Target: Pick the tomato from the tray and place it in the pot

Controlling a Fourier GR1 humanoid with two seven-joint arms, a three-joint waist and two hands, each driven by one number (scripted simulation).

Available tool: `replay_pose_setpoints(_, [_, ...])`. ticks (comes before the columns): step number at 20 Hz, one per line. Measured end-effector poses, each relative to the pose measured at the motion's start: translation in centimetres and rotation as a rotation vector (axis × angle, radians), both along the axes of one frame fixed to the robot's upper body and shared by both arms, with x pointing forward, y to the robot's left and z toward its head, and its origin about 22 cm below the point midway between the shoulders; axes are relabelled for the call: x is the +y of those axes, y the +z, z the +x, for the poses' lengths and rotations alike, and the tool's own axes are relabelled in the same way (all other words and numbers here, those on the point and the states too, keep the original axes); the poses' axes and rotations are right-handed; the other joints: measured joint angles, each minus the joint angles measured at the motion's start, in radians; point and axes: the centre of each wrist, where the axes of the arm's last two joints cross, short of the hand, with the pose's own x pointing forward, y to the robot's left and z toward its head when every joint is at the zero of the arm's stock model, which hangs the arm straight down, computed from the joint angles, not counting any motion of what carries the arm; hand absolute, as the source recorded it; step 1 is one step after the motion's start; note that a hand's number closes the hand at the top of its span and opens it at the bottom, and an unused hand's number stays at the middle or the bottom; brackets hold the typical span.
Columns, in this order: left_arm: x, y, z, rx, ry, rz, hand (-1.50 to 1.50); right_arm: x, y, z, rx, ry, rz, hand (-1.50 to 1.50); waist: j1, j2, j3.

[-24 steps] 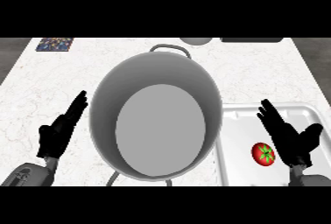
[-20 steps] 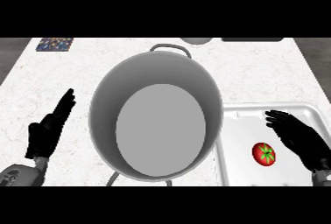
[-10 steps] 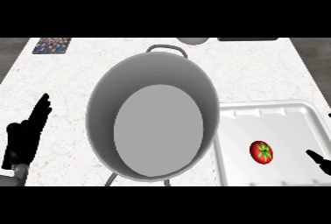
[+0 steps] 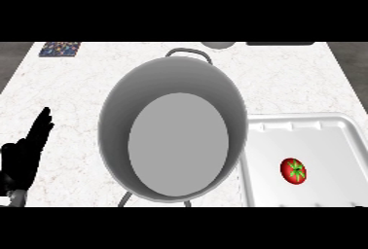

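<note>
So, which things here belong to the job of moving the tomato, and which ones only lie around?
For the job:
- tomato
- white tray
- grey pot

Just lying about:
- colourful patterned square, far left corner
- pale round thing, far edge
- dark flat thing, far right

Left hand point(image 4: 23, 158) open, fingers up, lower left.
</note>
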Motion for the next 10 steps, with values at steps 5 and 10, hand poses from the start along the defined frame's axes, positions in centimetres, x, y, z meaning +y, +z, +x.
replay_pose_setpoints(5, [-0.6, 0.6, 0.5, -0.005, -0.017, 0.002, 0.0, 2.5, 3.9, 2.7, 0.154, 0.06, -0.089, -1.5, 0.011, 0.003, -0.001])
replay_pose_setpoints(10, [-1.0, 1.1, 0.9, -0.005, -0.034, 0.0, 0.0, 4.7, 5.7, 4.4, 0.38, 0.109, -0.241, -1.5, 0.028, 0.007, -0.002])
